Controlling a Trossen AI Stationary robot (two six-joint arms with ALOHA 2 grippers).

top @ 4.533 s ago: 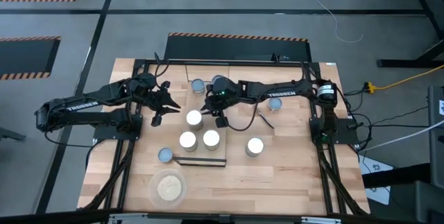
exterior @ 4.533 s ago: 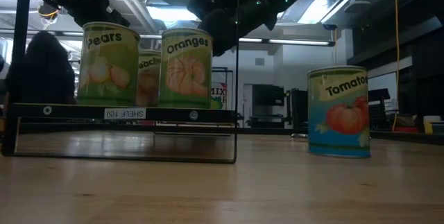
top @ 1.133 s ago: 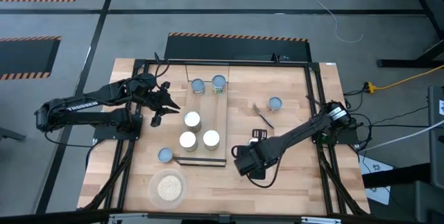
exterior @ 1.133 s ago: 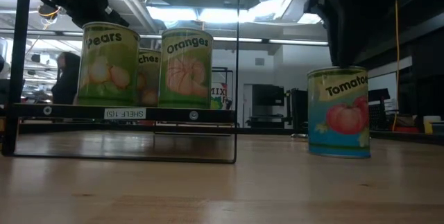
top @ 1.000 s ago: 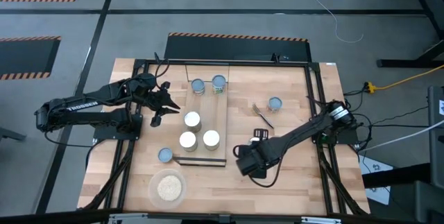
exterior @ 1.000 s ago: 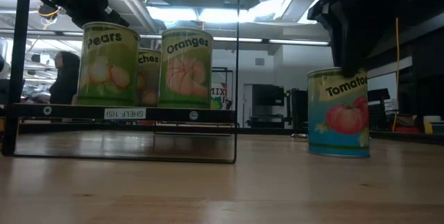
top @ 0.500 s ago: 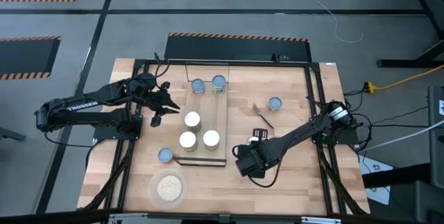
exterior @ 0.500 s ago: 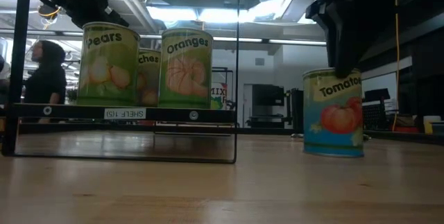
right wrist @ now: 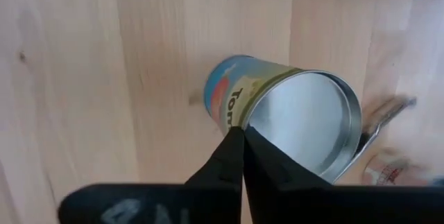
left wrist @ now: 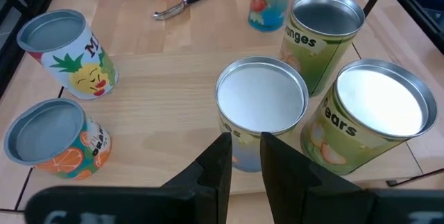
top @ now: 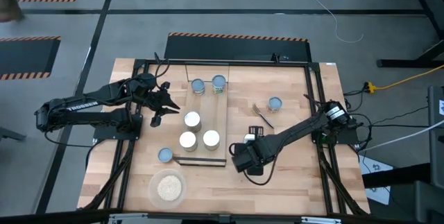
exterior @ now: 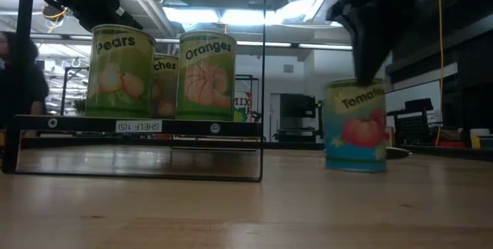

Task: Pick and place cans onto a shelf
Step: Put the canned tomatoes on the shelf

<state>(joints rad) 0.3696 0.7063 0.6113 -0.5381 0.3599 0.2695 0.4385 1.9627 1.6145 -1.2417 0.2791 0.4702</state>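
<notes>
The tomato can (exterior: 354, 129) stands right of the shelf, leaning a little. My right gripper (right wrist: 243, 130) comes down on its top and is shut on it; in the high view the gripper (top: 244, 157) hides the can. Three cans, pears (exterior: 119, 70), peaches (left wrist: 261, 106) and oranges (exterior: 206, 75), stand on the shelf (top: 216, 116). My left gripper (left wrist: 243, 156) hovers by the shelf's left side (top: 163, 106), open by a narrow gap, holding nothing. My right gripper pinches the tomato can's top rim (right wrist: 244, 121) between its two fingers, one on the labelled wall and one on the silvery top. The fingers come from above, pointing steeply down. The can leans under them; whether its base (exterior: 356, 168) is clear of the table I cannot tell.
Two more cans (top: 198, 86) (top: 219, 82) stand at the shelf's far end, one (top: 165, 154) left of its near end, one (top: 275, 103) at the far right. A dish of grains (top: 167, 188) sits near the front edge. A small object (top: 254, 132) and a utensil (top: 264, 118) lie near the right arm.
My right gripper has shut on the tomato can's rim. The can, upright a second ago, now leans and has shifted a little toward the shelf.
</notes>
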